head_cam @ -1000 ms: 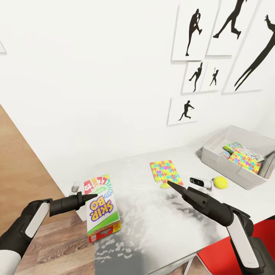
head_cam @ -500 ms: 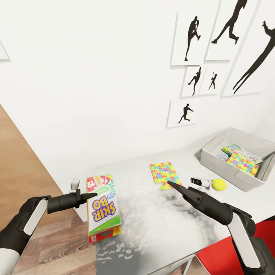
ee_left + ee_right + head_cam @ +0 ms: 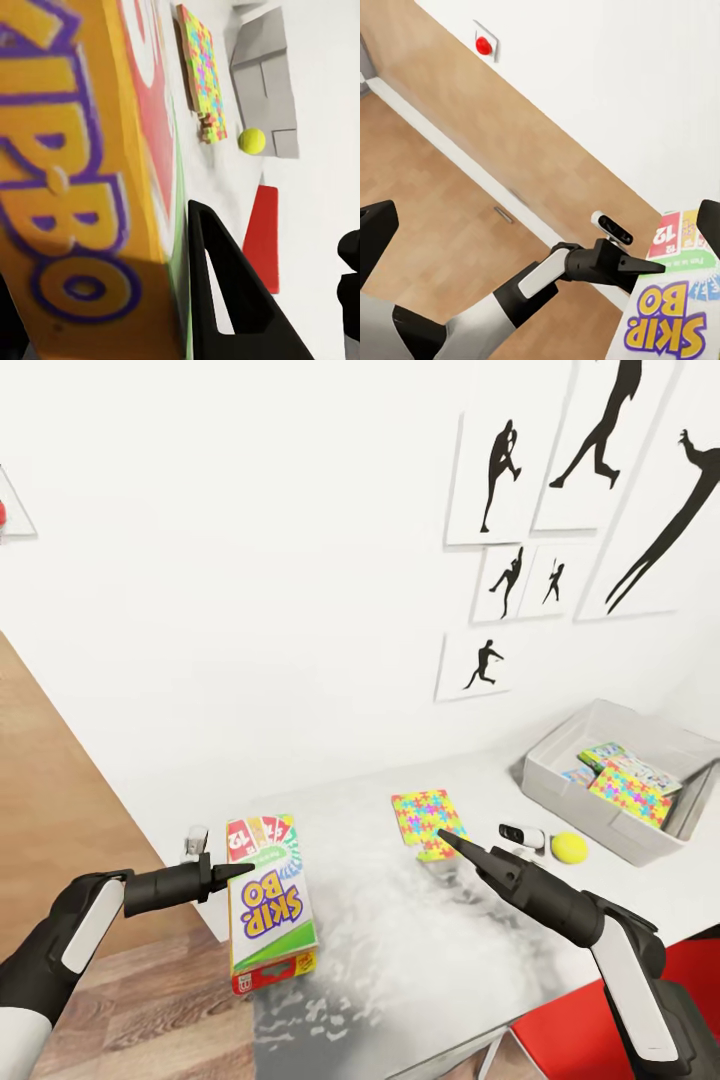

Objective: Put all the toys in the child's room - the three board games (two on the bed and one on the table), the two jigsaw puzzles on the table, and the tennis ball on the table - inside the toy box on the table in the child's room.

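While the yellow, green and red printed "SKIP BO" cardboard game box [image 3: 268, 905] is pinched along one edge by the black left gripper [image 3: 232, 874], it is held at the near left corner of the long light grey table [image 3: 420, 950], well apart from the shallow light grey toy box [image 3: 600, 822]. A stiff, light, smooth-faced carton is judged here, so slipping or swinging is possible with an edge hold. In the left wrist view one dark finger [image 3: 232, 300] is seen against the box face, with the small yellow-green tennis ball [image 3: 252, 141] beyond. The black right gripper [image 3: 450, 844] hovers empty, its tips spread wide apart; its wrist view shows the left arm and a red wall fitting [image 3: 484, 46].
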Controlling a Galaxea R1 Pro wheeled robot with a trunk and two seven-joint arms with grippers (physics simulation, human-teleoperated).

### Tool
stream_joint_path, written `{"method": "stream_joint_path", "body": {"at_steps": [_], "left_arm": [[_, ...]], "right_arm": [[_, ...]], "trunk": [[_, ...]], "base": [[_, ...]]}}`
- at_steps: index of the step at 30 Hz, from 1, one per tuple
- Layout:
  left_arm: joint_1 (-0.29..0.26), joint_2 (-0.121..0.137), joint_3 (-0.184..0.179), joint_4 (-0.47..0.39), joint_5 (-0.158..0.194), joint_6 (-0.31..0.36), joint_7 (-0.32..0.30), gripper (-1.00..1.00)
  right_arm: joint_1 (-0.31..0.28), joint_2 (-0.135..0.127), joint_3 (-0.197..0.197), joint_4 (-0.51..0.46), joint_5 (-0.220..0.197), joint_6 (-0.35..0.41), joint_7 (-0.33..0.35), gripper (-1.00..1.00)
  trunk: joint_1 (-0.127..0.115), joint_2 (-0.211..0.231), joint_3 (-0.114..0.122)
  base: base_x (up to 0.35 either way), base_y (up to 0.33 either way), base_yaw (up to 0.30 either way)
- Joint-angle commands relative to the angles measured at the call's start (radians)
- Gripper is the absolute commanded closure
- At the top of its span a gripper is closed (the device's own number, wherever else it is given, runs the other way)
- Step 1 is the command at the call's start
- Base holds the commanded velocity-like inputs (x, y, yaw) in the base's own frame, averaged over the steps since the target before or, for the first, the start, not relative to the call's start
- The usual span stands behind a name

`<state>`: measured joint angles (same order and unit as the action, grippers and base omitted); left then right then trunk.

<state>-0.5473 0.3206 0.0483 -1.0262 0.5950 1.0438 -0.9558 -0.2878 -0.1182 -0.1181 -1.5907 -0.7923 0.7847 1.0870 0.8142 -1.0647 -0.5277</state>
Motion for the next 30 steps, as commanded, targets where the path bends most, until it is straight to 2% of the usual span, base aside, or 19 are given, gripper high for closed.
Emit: {"method": "stream_joint_path", "body": {"at_steps": [1, 24, 27, 30], "left_arm": [[-0.001, 0.000, 0.001, 0.000, -0.004, 0.002, -0.004, 1.00], [-0.002, 0.000, 0.001, 0.000, -0.004, 0.002, -0.004, 1.00], [-0.002, 0.001, 0.001, -0.001, -0.004, 0.002, -0.005, 1.00], [-0.002, 0.010, 0.002, -0.004, -0.004, 0.002, -0.007, 1.00]], "right_arm": [[-0.001, 0.000, 0.000, 0.000, -0.004, 0.006, 0.000, -1.00], [-0.001, -0.001, 0.004, -0.001, -0.002, 0.002, -0.003, -1.00], [-0.001, -0.002, 0.000, -0.001, 0.002, 0.001, -0.027, -1.00], [-0.001, -0.010, -0.006, -0.001, 0.007, 0.004, -0.089, -1.00]], "trunk": [[-0.004, 0.007, 0.002], [-0.092, 0.168, 0.074], [-0.104, 0.189, 0.084], [-0.115, 0.210, 0.093]], "base": [[0.000, 0.000, 0.000], [0.000, 0.000, 0.000], [0.000, 0.000, 0.000], [0.000, 0.000, 0.000]]}}
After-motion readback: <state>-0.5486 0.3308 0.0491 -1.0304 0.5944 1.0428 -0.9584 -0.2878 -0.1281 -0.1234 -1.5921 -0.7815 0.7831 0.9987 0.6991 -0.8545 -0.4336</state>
